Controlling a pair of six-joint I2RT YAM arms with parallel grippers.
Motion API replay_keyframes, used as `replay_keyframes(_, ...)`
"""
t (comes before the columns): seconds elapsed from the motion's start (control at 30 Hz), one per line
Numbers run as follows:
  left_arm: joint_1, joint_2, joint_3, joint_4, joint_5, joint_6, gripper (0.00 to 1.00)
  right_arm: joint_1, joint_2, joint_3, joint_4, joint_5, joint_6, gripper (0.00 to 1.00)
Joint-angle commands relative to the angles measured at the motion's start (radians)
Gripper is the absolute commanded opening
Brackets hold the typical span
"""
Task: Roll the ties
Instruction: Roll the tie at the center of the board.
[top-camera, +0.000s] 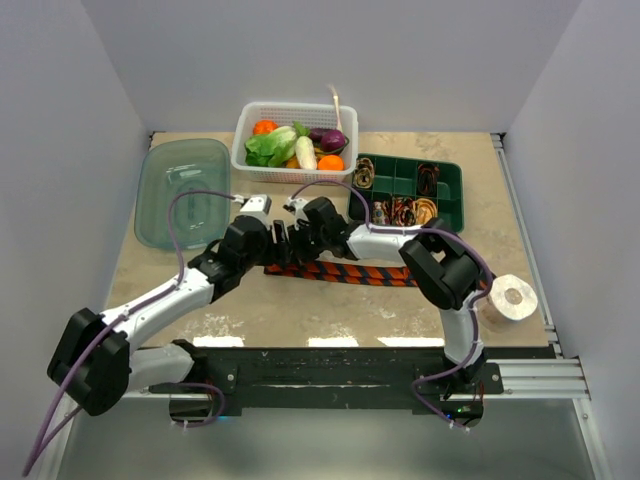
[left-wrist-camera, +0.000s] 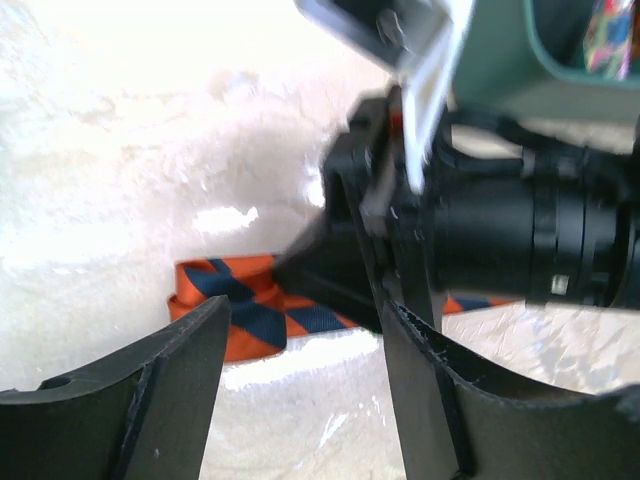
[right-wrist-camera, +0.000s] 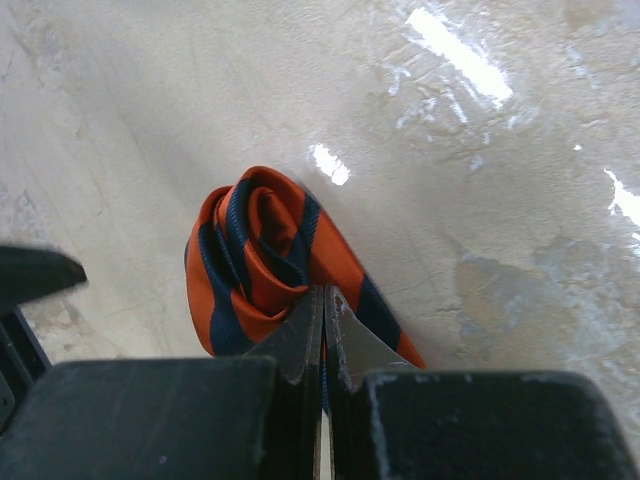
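Note:
An orange-red and dark-striped tie (top-camera: 345, 272) lies flat across the middle of the table. Its left end is rolled into a small coil (right-wrist-camera: 258, 250), which also shows in the left wrist view (left-wrist-camera: 228, 312). My right gripper (right-wrist-camera: 323, 297) is shut on the tie fabric at the coil's edge, and sits over the tie's left end in the top view (top-camera: 303, 240). My left gripper (left-wrist-camera: 305, 322) is open and empty, just short of the coil and facing the right gripper (left-wrist-camera: 480, 240); in the top view it (top-camera: 278, 245) sits close beside it. Brown and tan coiled ties (top-camera: 428, 208) sit in a green tray.
The green compartment tray (top-camera: 452, 180) stands at the back right. A white basket (top-camera: 242, 135) of vegetables is at the back centre. A clear teal container (top-camera: 182, 192) is at the back left. A white toilet paper roll (top-camera: 512, 297) lies at the right edge.

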Motion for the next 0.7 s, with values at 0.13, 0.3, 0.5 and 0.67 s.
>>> replay_keyframes(0.13,0.13,-0.071,-0.062,0.013,0.076,-0.018,0.68,0.01,-0.122,0.036,-0.047,0.048,-0.024,0.0)
replay_keyframes(0.3,0.162,-0.04,-0.067,0.002,0.084,-0.028,0.68,0.01,-0.173,0.024,-0.055,0.091,-0.033,0.0)
replay_keyframes(0.5,0.189,-0.013,-0.079,0.022,0.101,-0.048,0.67,0.036,-0.173,0.046,-0.055,0.031,-0.042,0.0)
replay_keyframes(0.67,0.244,-0.008,-0.09,0.021,0.125,-0.064,0.68,0.068,-0.108,0.095,-0.055,0.022,-0.049,0.0)
